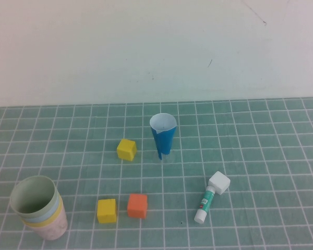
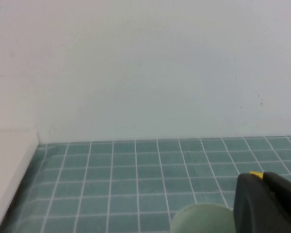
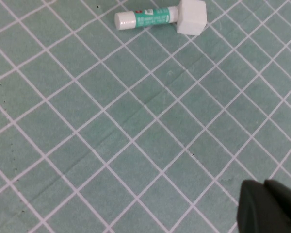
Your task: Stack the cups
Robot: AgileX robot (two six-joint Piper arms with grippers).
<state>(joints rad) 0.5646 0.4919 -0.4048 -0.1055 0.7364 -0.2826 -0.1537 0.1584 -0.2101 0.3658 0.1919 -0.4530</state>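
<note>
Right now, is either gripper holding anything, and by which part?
Nothing is held. The left gripper is shut, empty, above the stacked cups; the right gripper is shut, empty, over the mat near the glue stick.

I see neither arm in the high view. My left gripper appears only as a dark, closed tip in its wrist view; my right gripper likewise, closed.

I see the cups nested in one stack at the table's near left corner. Right of them two blocks sit side by side, a third block behind. The cone stands centre; the glue stick lies near right.
</note>
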